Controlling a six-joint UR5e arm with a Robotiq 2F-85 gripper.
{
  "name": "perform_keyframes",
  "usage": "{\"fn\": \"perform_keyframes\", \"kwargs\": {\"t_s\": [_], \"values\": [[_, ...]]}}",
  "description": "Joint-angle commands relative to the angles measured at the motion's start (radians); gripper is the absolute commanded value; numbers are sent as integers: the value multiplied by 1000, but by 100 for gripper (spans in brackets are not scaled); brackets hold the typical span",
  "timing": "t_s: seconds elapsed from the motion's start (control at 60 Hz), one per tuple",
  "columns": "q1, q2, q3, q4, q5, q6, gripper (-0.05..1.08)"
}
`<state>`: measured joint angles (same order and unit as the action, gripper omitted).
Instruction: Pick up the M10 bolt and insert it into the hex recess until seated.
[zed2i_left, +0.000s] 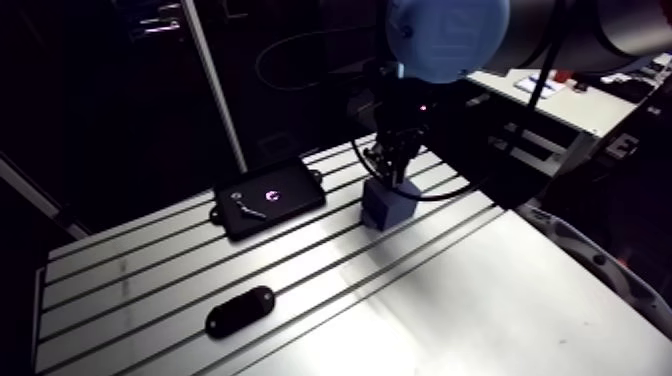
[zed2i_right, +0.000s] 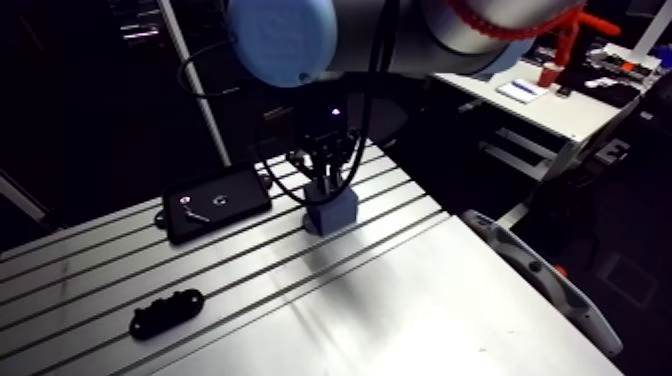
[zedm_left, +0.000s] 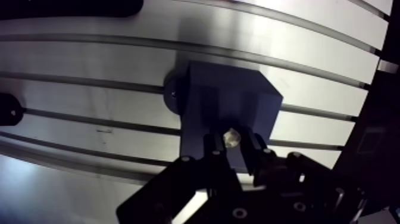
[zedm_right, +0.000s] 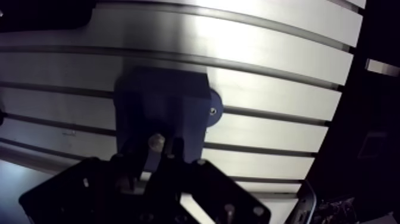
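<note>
Bolt (zedm_left: 231, 137) was pinched between the two fingers of the pincer (zedm_left: 234, 150). So the pincer was closed down on it, with just a narrow gap and the bolt's pale end poking out between the fingertips. The bolt hung right over the top face of the blue block (zedm_left: 229, 101). Honestly couldn't tell if it was touching the block or sitting in any recess yet.

In the arm view the pincer was a bit right of centre in the upper half of the frame, over the block on the slotted counter (zed2i_left: 150, 270). A black tray (zed2i_left: 270, 197) sat just left of the block with a small metal bit (zed2i_left: 248, 208) on it. A black oval part (zed2i_left: 240, 310) lay at lower left, well apart.
</note>
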<state>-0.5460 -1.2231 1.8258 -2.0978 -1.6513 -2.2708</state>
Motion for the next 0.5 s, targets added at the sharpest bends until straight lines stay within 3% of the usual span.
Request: {"fn": "perform_keyframes", "kwargs": {"t_s": [0.017,0.5], "values": [[0,0,0,0,0,-2,69],[0,0,-1,0,0,-5,71]]}}
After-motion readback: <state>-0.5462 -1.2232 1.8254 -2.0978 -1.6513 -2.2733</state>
